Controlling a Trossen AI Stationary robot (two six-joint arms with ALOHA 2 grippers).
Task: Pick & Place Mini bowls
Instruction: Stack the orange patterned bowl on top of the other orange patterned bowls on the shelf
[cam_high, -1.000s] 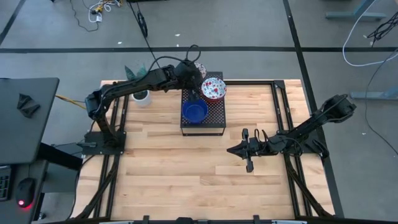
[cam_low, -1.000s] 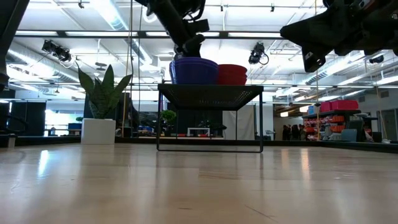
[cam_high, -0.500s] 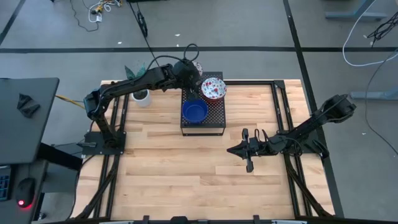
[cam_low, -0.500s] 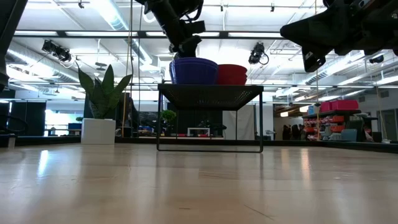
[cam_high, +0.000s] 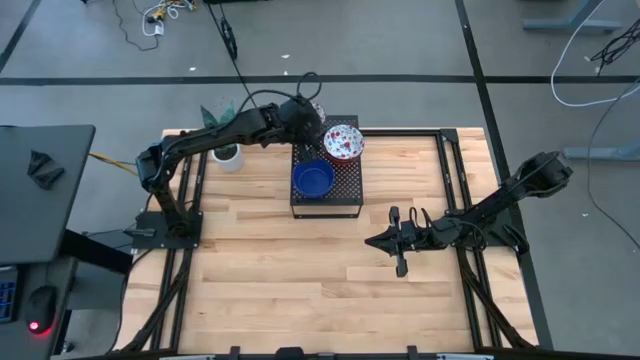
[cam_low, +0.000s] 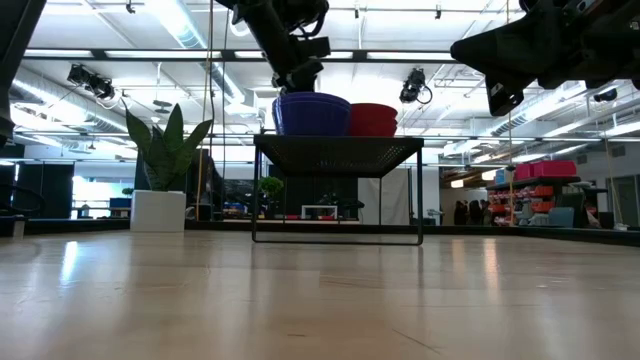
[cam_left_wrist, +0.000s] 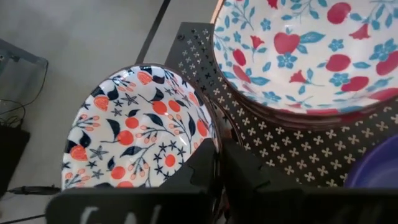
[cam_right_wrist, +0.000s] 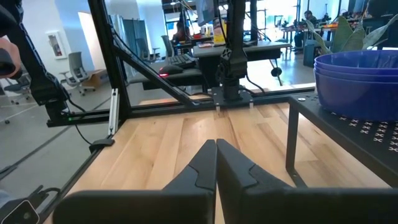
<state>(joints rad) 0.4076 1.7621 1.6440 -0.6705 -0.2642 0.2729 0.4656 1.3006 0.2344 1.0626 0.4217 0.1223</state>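
Your left gripper (cam_left_wrist: 217, 165) has dipped a touch at the far left corner of the black perforated box (cam_high: 345, 195), still clamped on a floral mini bowl (cam_left_wrist: 137, 124) that is likely not yet placed, while the right gripper (cam_high: 370, 240), clenched empty, waits near the box's front right.

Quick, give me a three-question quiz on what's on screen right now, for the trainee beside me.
1. True or false: the right gripper holds a bowl.
2. The left gripper is nearest to: A the blue bowls; B the orange-patterned bowl; C the plant pot.
3. Fill in: the red-flower bowl sits on the black perforated ___.

Key: 1 false, its jaws are shut and empty above the table. 2 B. 3 box.
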